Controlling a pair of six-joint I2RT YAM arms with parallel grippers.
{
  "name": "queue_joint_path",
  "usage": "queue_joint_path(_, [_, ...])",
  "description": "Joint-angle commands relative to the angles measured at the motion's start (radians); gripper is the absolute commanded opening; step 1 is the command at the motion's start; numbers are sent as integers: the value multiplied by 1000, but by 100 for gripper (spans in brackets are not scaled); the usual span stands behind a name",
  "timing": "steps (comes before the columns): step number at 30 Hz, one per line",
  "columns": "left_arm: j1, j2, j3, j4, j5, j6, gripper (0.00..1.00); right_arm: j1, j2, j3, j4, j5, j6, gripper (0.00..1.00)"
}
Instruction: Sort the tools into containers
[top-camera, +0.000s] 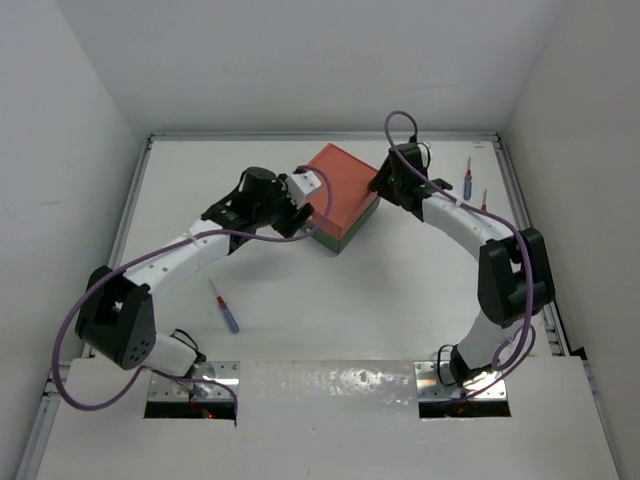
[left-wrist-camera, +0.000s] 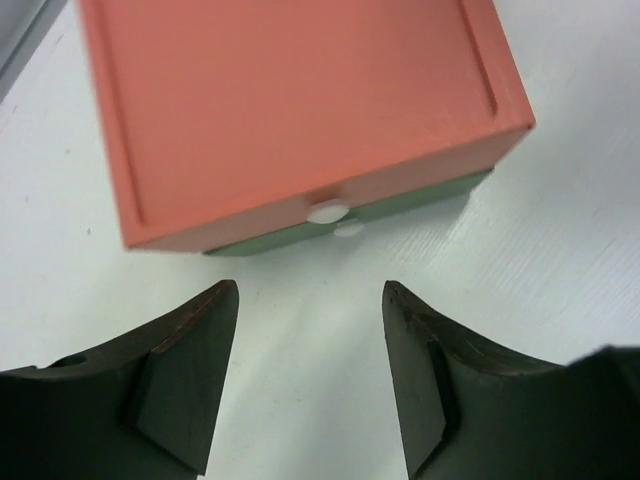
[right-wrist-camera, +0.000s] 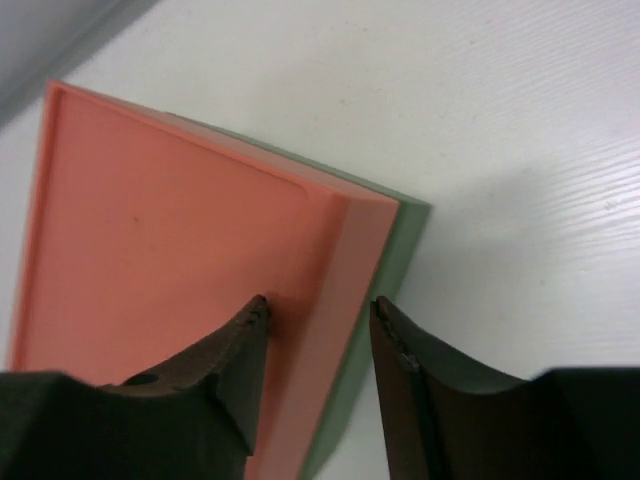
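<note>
We note: left arm (top-camera: 190, 250), right arm (top-camera: 470, 225) both reach inward; left gripper (left-wrist-camera: 310, 300) jaws wide; right gripper (right-wrist-camera: 318, 310) jaws narrowly parted.

- Green box (left-wrist-camera: 420, 200): mostly hidden under the red box (left-wrist-camera: 300, 100); only a narrow strip shows in each view.
- Red box: far side cut off by the top edge at the left wrist; near end cut off at the right wrist.
- Upper knob (left-wrist-camera: 328, 211), lower knob (left-wrist-camera: 349, 229): blurred, the lower one half covered.
- Two screwdrivers (top-camera: 467, 183) by the right wall: too small for detail.
- Left gripper (left-wrist-camera: 310, 295), right gripper (right-wrist-camera: 318, 305): finger bases cut off by the bottom edge; from above, fingers visible at the red box.
</note>
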Motion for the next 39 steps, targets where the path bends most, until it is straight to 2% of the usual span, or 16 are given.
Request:
queue_joint_path(1, [-10,-65,-60,59,-100,-241,58,10,-39,99,-232,66,-255,47])
queue_joint_path(4, [-10,-76,-125,91,-161,-390,71,4,-50,214,-297,87,-402,76])
queue_joint_path(6, [-10,-56,-150,137,-175,-420,73,-4,-38,265,-337,54,-456,85])
queue_joint_path(8, [-11,-33,-172,179,-183,-425,71,-33,-17,357,-367,-20,-524,93])
queue_joint_path(12, [-13,25,-210,277,-197,-361,67,-90,123,544,-421,-241,-630,98])
queue_joint_path(15, [-13,85,-169,295,-194,-337,66,-134,247,720,-427,-382,-680,98])
queue_joint_path(19, [-16,129,-179,346,-176,-347,64,-141,367,808,-366,-454,-664,98])
queue_joint_path(25, [-37,178,-221,465,-129,-318,64,-138,430,719,-171,-488,-604,96])
queue_joint_path(31, [-53,278,-181,530,-143,-300,68,-136,476,660,-150,-537,-611,92])
queue_joint_path(35, [-54,326,-141,512,-208,-353,65,-135,441,552,-77,-582,-602,85])
queue_joint_path(39, [-54,337,-132,544,-208,-380,61,-135,415,473,-28,-649,-599,72])
